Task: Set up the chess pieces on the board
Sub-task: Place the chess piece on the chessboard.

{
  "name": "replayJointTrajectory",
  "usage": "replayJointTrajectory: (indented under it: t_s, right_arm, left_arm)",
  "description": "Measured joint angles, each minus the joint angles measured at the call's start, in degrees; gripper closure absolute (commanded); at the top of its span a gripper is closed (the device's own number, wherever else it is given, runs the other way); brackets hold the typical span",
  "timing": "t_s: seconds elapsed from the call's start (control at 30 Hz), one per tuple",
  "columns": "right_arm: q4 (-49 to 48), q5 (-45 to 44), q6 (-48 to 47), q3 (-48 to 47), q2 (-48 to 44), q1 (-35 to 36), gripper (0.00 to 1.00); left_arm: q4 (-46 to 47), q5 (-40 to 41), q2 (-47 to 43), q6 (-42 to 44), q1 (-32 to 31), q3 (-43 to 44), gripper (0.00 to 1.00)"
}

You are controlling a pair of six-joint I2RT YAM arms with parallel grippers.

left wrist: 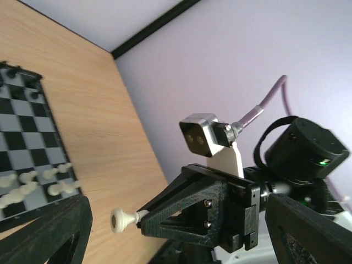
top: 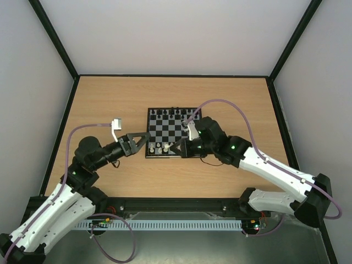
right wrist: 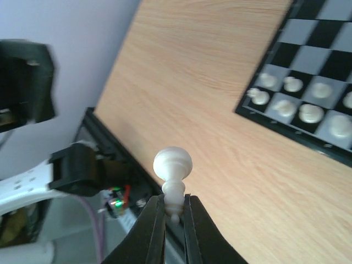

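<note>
The board (top: 165, 129) lies mid-table, with black figures along its far row and a few cream chess pieces (top: 162, 147) on its near row. My right gripper (right wrist: 174, 212) is shut on one cream chess piece (right wrist: 172, 165), which is held off the board above the wood. In the left wrist view that piece (left wrist: 122, 219) sticks out sideways from the right gripper (left wrist: 144, 219), base outward. My left gripper (left wrist: 176, 225) is open, one finger (left wrist: 52, 231) on either side of the right gripper's tip, touching nothing. The board (left wrist: 22, 126) and chess pieces (left wrist: 33, 184) show at that view's left.
Black figures (top: 168, 111) stand on the board's far row. Both arms meet at the board's near-left corner, tips close together (top: 159, 144). Pale walls enclose the table; a black rail and cable tray (top: 176, 223) run along the near edge.
</note>
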State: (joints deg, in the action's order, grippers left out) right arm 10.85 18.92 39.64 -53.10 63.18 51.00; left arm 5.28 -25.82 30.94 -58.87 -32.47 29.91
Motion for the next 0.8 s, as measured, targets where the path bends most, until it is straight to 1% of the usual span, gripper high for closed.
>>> replayJointTrajectory:
  t_s: [0.2, 0.27, 0.37, 0.47, 0.6, 0.7, 0.8]
  right_arm:
    - [11.6, -10.5, -4.6, -6.6, 8.4, 0.0, 0.95]
    - [14.6, -13.6, -5.6, -8.2, 11.6, 0.0, 0.95]
    - [19.6, -18.9, -6.8, -10.5, 16.2, 0.0, 0.96]
    - [23.3, -22.8, -7.5, -11.8, 18.7, 0.0, 0.96]
    - [27.1, -27.1, -7.6, -12.3, 19.3, 0.0, 0.96]
    - [28.7, -29.4, -7.6, -12.5, 20.0, 0.0, 0.96]
    - [29.6, -30.8, -7.6, -13.0, 22.6, 0.0, 0.96]
  left_arm:
    - [-11.1, 5.4, 1.5, 6.6, 0.0, 4.1, 0.09]
    - [-14.3, 7.1, 1.7, 8.2, 0.0, 4.3, 0.02]
    - [-17.9, 9.2, 1.9, 10.1, 0.2, 4.3, 0.01]
    - [-20.4, 10.7, 2.1, 11.4, 0.3, 4.3, 0.01]
    - [-22.1, 11.8, 2.5, 12.5, 0.4, 4.3, 0.01]
    - [-22.8, 12.0, 3.1, 13.2, 0.4, 4.3, 0.01]
    - [-22.9, 12.2, 3.8, 13.7, 0.4, 4.3, 0.01]
